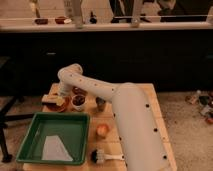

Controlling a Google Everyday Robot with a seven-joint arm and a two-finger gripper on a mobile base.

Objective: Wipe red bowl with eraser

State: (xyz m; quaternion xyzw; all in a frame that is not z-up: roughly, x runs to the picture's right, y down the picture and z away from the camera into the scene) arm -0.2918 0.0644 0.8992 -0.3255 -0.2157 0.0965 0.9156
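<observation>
Camera view: eraser (50,99) over red bowl (59,104), beside end effector (62,95).

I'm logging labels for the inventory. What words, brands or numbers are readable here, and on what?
None is readable: the red bowl, eraser, green tray and brush show no print. The end effector sits over the red bowl, also unmarked.

Bowls: 3, all nr the desk's left edge. 1 red bowl (59,104), 1 maroon bowl (79,91), 1 small white bowl (78,103). Eraser (49,98): 1, at the red bowl. Green tray (30,131): 1, front-left corner, w/ 1 pale sheet (53,149). Brush (102,156): 1, front edge. Orange round item (102,131): 1. Small dark cup (101,104): 1. Gripper (61,96): 1, over the red bowl.
</observation>
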